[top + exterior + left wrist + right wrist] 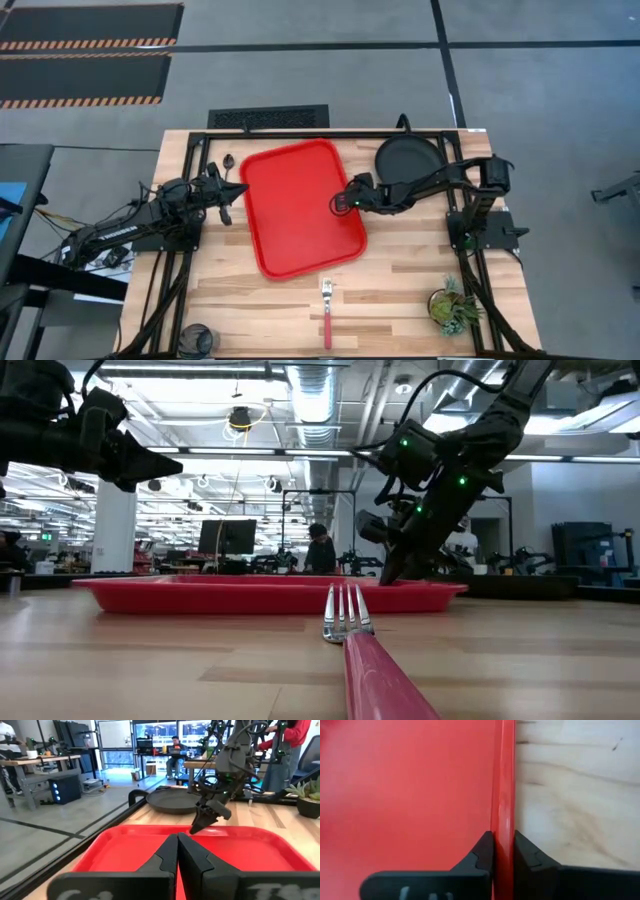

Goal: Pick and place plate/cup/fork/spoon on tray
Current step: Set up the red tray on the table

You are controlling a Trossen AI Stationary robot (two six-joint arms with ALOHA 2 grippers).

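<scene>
A pale wooden tabletop (400,290) stands in a workshop hall. The right gripper (503,851) pinches the rim of the large flat bright red plastic tray (290,215), lying mid-table. The left gripper (177,851), fingers together and holding nothing, waits beside the tray's other side. Only the high view shows the red-handled silver fork (327,312) whole, lying apart from the tray.

A light wooden plank table top (400,290) stands on a grey concrete floor (300,70) crossed by dark seams. Black floor mats with orange-and-black striped edges (85,25) lie at the far left, and a black slotted floor grate (267,117) sits just beyond the table's far edge. The room behind is a large open workshop with a high ceiling of silver ducts (310,390) and bright strip lights. A white pillar (113,525) rises at the left. Workbenches, a dark monitor (225,537) and a seated person (320,548) show in the distance.
</scene>
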